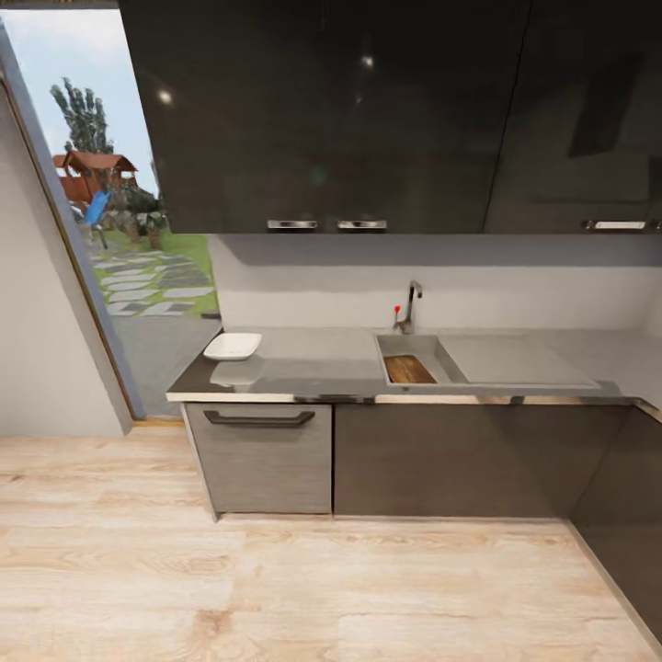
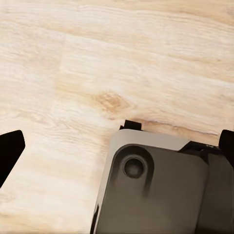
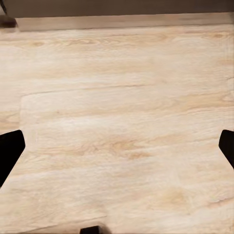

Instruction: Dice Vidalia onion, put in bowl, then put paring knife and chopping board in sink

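**Looking at the kitchen from across the floor**

The robot is standing back on the light wood floor [image 1: 276, 588] and looking at the kitchen. The grey countertop [image 1: 313, 363] is sitting on top of dark cabinet fronts [image 1: 441, 460]. One paler door with a dark handle [image 1: 260, 418] is sitting at the left end. Dark shiny wall cabinets [image 1: 331, 110] are hanging above.

The sink [image 1: 416, 346] is sitting in the countertop, with its flat draining part [image 1: 515, 360] stretching off to the right. The chrome tap [image 1: 410, 308] with its red dot is standing behind the basin. The chopping board [image 1: 407, 369] is lying inside the sink basin, brown and woody. The onion and the knife are too small to make out from here, so I cannot tell where they are.

The white bowl [image 1: 233, 346] is sitting on the countertop near its left end, well apart from the sink. To the left, an open doorway [image 1: 119, 230] is showing grass, stepping stones and a tree outside.

The left gripper [image 2: 117, 148] is pointing down at the wood floor. Its two dark fingertips [image 2: 9, 148] are sitting far apart at the edges, so the claw is spread wide with nothing in it. A grey and black part of the robot [image 2: 161, 190] is showing beneath it.

The right gripper [image 3: 117, 148] is also pointing at the floor, with its fingertips [image 3: 9, 151] spread wide and holding nothing. The bottom of a dark cabinet [image 3: 122, 7] is showing at the far edge of the floor.
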